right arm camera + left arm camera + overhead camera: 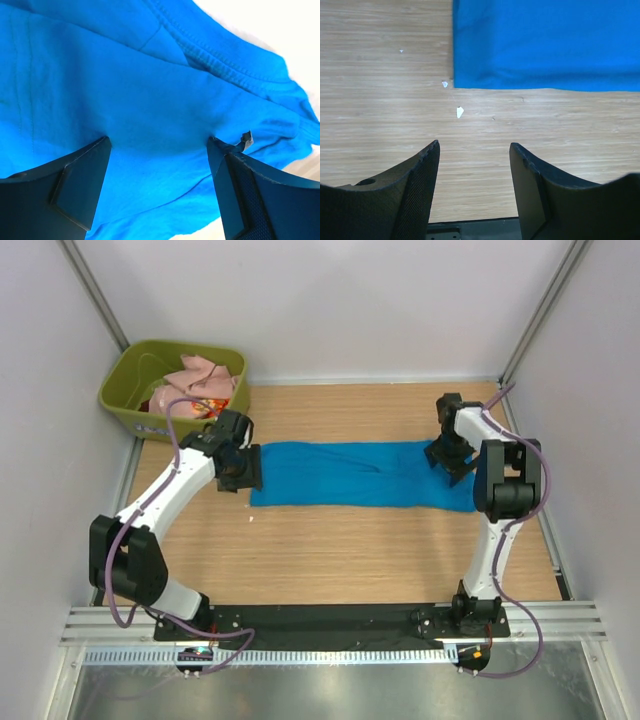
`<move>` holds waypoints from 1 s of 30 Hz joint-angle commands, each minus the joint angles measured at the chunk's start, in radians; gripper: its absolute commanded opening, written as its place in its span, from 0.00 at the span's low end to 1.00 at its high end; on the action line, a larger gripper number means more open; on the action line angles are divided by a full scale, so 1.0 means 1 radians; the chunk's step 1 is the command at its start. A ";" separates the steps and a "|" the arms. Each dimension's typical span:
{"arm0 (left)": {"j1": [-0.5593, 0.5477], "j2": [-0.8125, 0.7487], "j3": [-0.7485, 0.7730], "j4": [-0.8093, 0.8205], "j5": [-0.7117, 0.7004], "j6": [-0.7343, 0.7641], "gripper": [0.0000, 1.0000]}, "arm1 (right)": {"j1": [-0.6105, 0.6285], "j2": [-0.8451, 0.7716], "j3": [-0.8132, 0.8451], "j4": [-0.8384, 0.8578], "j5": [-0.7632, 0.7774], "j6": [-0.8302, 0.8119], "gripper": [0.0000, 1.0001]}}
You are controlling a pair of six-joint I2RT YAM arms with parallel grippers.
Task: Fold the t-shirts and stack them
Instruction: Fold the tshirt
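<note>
A bright blue t-shirt lies as a long folded strip across the middle of the table. My left gripper hovers at its left end, open and empty; in the left wrist view the fingertips stand over bare wood just short of the shirt's corner. My right gripper is open, its tips pressed down on the shirt's right end, cloth between the fingers. A pale pink shirt and a red-orange patterned one lie in the tub.
An olive-green plastic tub stands at the back left corner. Small white specks lie on the wood near the shirt's corner. White walls with metal posts enclose the table; a black rail runs along the near edge.
</note>
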 commanded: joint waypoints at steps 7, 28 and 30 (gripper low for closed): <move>-0.002 -0.067 -0.018 -0.054 0.043 -0.012 0.60 | 0.039 0.456 0.742 0.043 0.275 -0.590 0.89; -0.002 -0.105 0.131 -0.115 0.006 -0.116 0.62 | 0.578 0.249 0.626 0.096 -0.208 -0.553 0.61; -0.001 -0.134 0.126 -0.131 -0.008 -0.122 0.62 | 0.633 0.257 0.616 0.103 -0.238 -0.558 0.57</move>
